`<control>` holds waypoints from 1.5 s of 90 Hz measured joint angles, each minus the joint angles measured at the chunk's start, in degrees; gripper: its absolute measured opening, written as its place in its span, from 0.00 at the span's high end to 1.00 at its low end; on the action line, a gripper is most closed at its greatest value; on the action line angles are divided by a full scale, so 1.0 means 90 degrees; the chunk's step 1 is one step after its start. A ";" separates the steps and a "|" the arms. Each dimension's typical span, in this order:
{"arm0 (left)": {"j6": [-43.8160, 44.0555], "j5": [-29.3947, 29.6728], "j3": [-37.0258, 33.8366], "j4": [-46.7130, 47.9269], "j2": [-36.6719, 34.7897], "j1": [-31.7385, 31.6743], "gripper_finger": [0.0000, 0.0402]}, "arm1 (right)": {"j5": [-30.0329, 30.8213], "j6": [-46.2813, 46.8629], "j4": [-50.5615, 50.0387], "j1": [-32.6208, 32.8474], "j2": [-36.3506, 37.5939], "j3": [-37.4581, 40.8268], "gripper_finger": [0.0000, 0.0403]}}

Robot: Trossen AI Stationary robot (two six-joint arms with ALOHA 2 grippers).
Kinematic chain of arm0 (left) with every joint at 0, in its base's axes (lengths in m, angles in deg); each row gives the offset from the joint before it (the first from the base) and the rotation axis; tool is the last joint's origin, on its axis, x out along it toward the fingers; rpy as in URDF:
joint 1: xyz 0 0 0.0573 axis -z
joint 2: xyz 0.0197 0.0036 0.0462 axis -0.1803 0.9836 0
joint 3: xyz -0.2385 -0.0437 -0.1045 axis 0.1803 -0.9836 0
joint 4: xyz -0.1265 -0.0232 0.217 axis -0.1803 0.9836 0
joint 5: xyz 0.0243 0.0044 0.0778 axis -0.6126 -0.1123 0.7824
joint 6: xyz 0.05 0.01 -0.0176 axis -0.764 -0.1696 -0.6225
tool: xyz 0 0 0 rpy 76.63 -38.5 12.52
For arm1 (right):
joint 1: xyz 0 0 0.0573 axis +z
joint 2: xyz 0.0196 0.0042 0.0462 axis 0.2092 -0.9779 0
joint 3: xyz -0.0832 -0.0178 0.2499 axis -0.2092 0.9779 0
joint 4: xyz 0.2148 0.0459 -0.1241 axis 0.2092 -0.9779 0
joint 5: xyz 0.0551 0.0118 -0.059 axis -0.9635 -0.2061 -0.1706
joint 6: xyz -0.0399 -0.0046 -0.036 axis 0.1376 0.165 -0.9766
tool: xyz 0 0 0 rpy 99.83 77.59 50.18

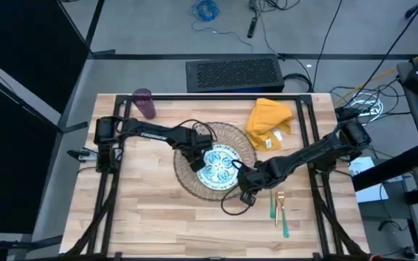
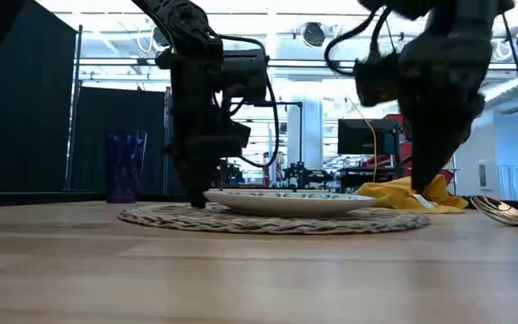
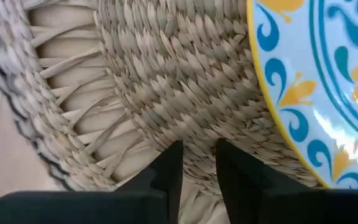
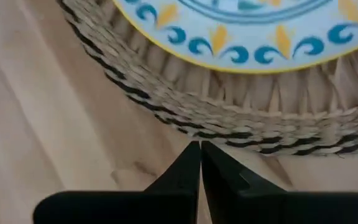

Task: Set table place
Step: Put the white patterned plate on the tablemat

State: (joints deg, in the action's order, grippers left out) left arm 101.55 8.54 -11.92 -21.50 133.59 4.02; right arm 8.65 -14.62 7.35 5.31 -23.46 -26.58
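The round woven mat (image 1: 191,174) lies flat on the middle of the wooden table (image 1: 151,217). The teal-patterned plate (image 1: 220,168) rests on top of it. My left gripper (image 3: 197,163) points down at the mat's weave (image 3: 185,93) just left of the plate's rim (image 3: 272,106), with its fingers a narrow gap apart. My right gripper (image 4: 199,149) is shut and hangs over bare wood beside the mat's near right edge (image 4: 241,134). The yellow napkin (image 1: 269,123) lies crumpled at the far right. The purple cup (image 1: 145,104) stands at the far left. Fork and spoon (image 1: 280,210) lie near right. My left gripper comes at the mat from above, next to the plate's left rim. In the low view its fingertips (image 2: 196,200) reach down to the mat's surface. Whether they touch the weave or stop just above it, I cannot tell. Nothing is pinched between them.
The table's black frame rails (image 1: 307,123) run along both sides and the far edge. A dark grille box (image 1: 234,72) and cables lie on the floor beyond the far edge. Bare wood stretches along the near edge (image 1: 194,235).
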 joint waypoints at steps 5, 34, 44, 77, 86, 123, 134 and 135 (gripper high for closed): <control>-0.0002 0.0157 -0.0009 0.0013 0.0000 -0.0002 0.81 | -0.0102 -0.0048 0.0421 -0.0071 -0.0184 0.0000 1.00; -0.0026 0.0134 -0.0011 -0.0195 0.0007 0.0115 0.81 | -0.0143 -0.0678 0.0941 -0.0761 -0.0448 0.0000 1.00; -0.0054 0.0136 -0.0016 -0.0241 0.0007 0.0213 0.81 | -0.0241 -0.0975 0.0929 -0.1087 -0.0448 0.0000 1.00; 0.0007 0.0649 0.0528 0.2104 -0.0142 0.0478 0.81 | -0.0060 -0.1610 0.1208 -0.1863 -0.0448 -0.0017 1.00; 0.0009 0.1232 0.0564 0.2227 -0.0386 0.0518 0.81 | -0.0091 -0.1569 0.1152 -0.1784 -0.0451 -0.0017 1.00; 0.0333 0.1782 0.0098 0.1796 -0.0585 -0.0341 0.81 | -0.0109 -0.1262 0.1105 -0.1319 -0.0448 -0.0012 1.00; 0.0335 0.1634 -0.0186 0.1686 -0.0588 -0.0555 0.81 | -0.0060 -0.1245 0.1125 -0.1357 -0.0494 -0.0012 1.00; 0.0336 0.1609 -0.0210 0.1678 -0.0588 -0.0565 0.81 | -0.0059 -0.1248 0.1130 -0.1369 -0.0503 -0.0012 1.00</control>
State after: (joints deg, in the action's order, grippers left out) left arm 104.58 23.02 -13.81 -6.40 128.30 -1.06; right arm 8.12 -25.85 17.51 -7.01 -27.99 -26.69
